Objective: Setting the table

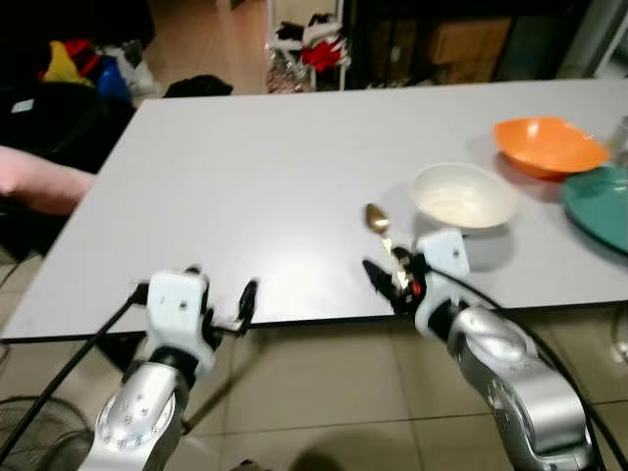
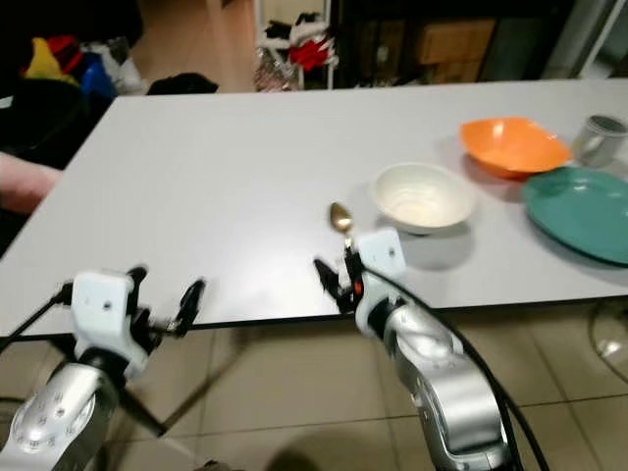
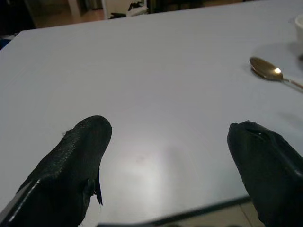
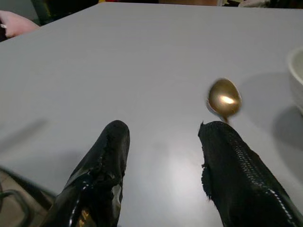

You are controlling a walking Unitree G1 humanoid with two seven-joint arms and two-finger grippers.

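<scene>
A gold spoon lies on the grey table, just left of a white bowl. Its handle runs back toward my right gripper. That gripper stands open over the table's front edge. In the right wrist view the spoon's bowl shows just past one black finger, and the handle is hidden under that finger. My left gripper is open at the front edge further left, with nothing between its fingers. The spoon also shows off to one side in the left wrist view.
An orange bowl, a teal plate and a metal cup sit at the table's right end. A person's arm rests at the left edge. Clutter and a rack stand beyond the far edge.
</scene>
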